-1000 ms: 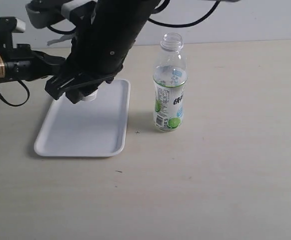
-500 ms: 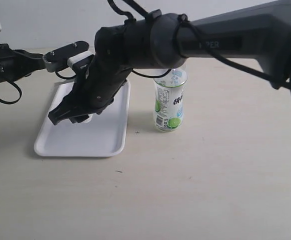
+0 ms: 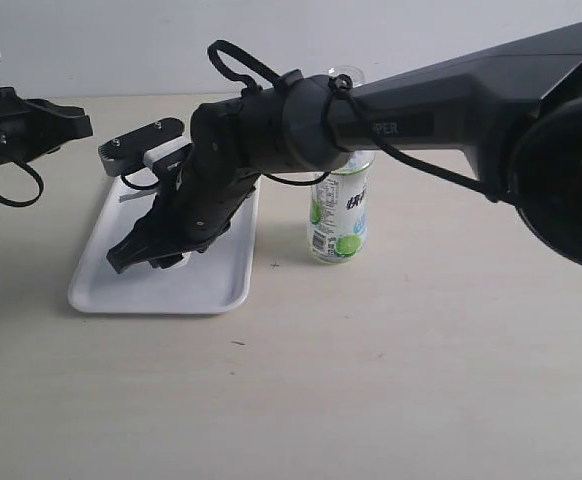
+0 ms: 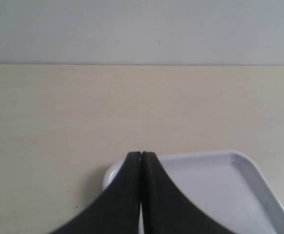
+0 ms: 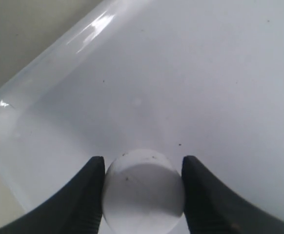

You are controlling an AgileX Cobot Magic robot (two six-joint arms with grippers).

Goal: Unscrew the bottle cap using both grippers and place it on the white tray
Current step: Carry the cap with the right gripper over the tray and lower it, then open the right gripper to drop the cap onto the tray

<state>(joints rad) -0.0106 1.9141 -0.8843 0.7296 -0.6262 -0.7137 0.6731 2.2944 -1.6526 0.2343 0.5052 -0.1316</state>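
Over the one white tray (image 3: 216,282), beside one bottle (image 3: 339,215), the right tool (image 5: 143,162) clasps the single bottle cap (image 5: 143,192), perhaps touching it; left tool (image 4: 141,156) closed, empty.

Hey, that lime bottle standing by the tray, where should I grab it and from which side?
Probably the labelled lower body of the bottle, jaws level across its round sides. It stands upright with the neck open, so a side grip should keep it from tipping. Come in low from the side away from the white tray: the right arm crosses its shoulder.
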